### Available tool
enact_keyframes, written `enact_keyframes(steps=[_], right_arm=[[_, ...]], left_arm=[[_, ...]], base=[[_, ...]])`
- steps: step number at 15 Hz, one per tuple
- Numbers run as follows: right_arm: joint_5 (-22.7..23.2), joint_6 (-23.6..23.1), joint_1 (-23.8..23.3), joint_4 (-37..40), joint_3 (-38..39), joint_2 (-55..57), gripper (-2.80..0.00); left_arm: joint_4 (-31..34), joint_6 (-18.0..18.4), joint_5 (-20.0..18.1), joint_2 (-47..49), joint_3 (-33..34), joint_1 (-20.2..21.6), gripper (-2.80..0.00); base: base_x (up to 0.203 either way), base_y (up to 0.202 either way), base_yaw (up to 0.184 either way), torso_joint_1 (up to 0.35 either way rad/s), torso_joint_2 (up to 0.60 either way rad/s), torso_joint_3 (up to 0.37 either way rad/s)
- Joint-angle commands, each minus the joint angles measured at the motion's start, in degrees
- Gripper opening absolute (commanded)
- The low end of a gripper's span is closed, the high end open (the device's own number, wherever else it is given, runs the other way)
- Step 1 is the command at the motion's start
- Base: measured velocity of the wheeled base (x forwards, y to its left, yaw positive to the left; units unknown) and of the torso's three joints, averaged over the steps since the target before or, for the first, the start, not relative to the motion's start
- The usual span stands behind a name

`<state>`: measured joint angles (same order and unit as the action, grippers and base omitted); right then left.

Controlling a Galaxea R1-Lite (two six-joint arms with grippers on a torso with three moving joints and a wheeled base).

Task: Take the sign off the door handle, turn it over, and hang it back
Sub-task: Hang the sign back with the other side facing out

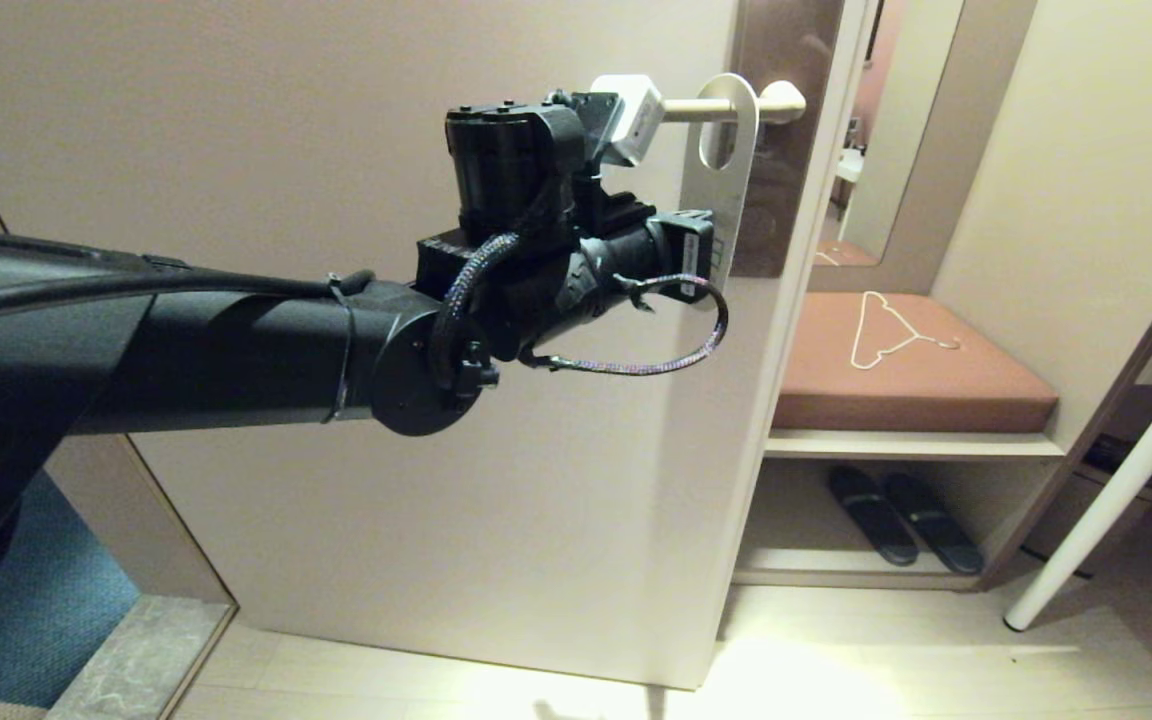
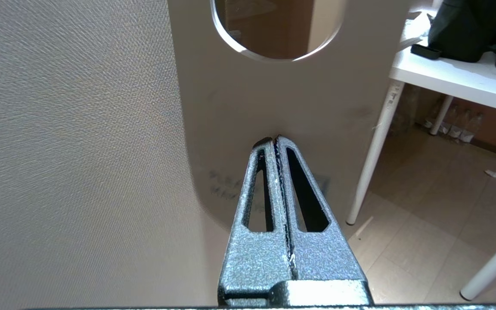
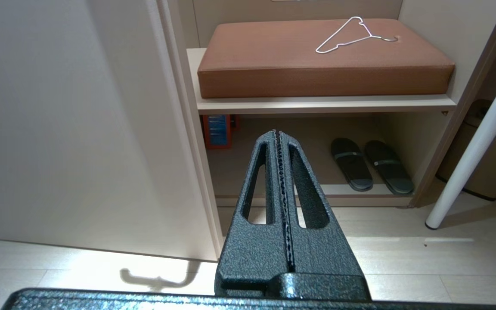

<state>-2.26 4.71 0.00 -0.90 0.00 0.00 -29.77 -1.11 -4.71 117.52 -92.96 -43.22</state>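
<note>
One arm working: left gripper (image 2: 276, 140) reaches out to the lower part of the sign (image 1: 726, 170), its fingers pressed together in front of the sign's face, as the left wrist view shows.
Sign position: it hangs by its oval hole on the door handle (image 1: 726, 105), in front of the brown backplate (image 1: 786, 60), pale face outward with faint print low down.
Idle arm: right gripper (image 3: 280, 133) is parked low with fingers closed on nothing, facing the bench with the wire hanger (image 3: 351, 36).
Step in hand: taking the sign off; no pinch is made, the sign not yet lifted.
Next move: probably slide the sign along the lever toward its free end until the hole clears, keeping the card from bending.
</note>
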Motion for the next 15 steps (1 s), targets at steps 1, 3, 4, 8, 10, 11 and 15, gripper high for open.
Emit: enact_keyframes(steps=[1, 3, 4, 8, 10, 11, 15], right_arm=[[-0.03, 0.04, 0.00, 0.00, 0.00, 0.00, -2.80], [-0.02, 0.04, 0.00, -0.06, 0.00, 0.00, -2.80], [0.05, 0.04, 0.00, -0.06, 0.00, 0.00, -2.80], [-0.02, 0.04, 0.00, -0.06, 0.00, 0.00, -2.80], [-0.03, 0.04, 0.00, -0.06, 0.00, 0.00, -2.80], [-0.03, 0.04, 0.00, -0.06, 0.00, 0.00, -2.80], [-0.03, 0.04, 0.00, -0.06, 0.00, 0.00, -2.80]], left_arm=[[-0.08, -0.03, -0.03, 2.77, -1.93, 0.06, -2.80], [1.31, -0.03, -0.37, 4.53, -5.51, -0.07, -2.80], [2.09, -0.03, -0.97, 5.42, -7.54, -0.11, -2.80], [6.19, -0.03, -2.54, 8.45, -14.70, -0.40, -2.80], [7.43, 0.05, -2.93, 9.13, -16.55, -1.27, -2.80], [7.86, 0.19, -2.94, 9.13, -16.55, -1.96, -2.80], [8.14, 0.49, -2.78, 8.63, -16.55, -5.25, -2.80]], base=[[0.000, 0.000, 0.000, 0.000, 0.00, 0.000], [0.000, 0.000, 0.000, 0.000, 0.00, 0.000], [0.000, 0.000, 0.000, 0.000, 0.00, 0.000], [0.000, 0.000, 0.000, 0.000, 0.00, 0.000], [0.000, 0.000, 0.000, 0.000, 0.00, 0.000], [0.000, 0.000, 0.000, 0.000, 0.00, 0.000], [0.000, 0.000, 0.000, 0.000, 0.00, 0.000]])
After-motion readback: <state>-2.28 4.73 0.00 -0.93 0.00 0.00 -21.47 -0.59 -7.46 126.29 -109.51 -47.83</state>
